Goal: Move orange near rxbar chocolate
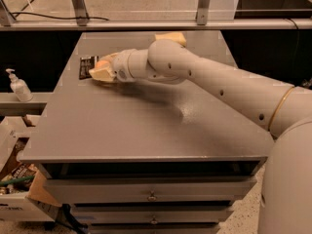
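Your gripper (101, 72) is around the orange (101, 62) beside the rxbar (87, 66), near the table (146, 130) far-left corner. Can't tell if it's clamped or loose. Next up: let go and lift clear.

My gripper (100, 72) is at the far left of the grey table (146, 126), low over its top, with the orange (101, 61) tucked into it. The rxbar chocolate (86, 66) lies just left of it. A yellow sponge (170, 37) lies at the far edge.

Lab-like workspace: grey drawer cabinet (146, 130), sanitizer bottle (18, 86), robot's hand (100, 72) over cabinet's far left.
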Available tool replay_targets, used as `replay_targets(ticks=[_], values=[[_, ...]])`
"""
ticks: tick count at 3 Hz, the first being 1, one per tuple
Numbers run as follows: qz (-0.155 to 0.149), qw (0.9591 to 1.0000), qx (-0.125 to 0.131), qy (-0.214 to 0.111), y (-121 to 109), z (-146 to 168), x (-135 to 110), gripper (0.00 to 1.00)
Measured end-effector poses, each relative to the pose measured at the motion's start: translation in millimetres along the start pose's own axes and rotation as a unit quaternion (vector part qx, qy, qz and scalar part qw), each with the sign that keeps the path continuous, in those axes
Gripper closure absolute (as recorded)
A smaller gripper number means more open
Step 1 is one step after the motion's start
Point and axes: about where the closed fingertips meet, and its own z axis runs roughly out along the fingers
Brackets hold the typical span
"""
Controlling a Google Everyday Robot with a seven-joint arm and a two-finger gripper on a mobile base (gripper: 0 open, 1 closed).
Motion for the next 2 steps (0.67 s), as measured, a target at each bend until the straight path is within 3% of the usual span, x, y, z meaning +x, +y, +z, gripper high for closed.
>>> replay_targets(ticks=[1,2], values=[[0.002,1.0000,-0.001,0.000,0.9,1.0,1.0,0.07],[0.002,1.0000,-0.001,0.000,1.6,0.8,1.9,0.00]])
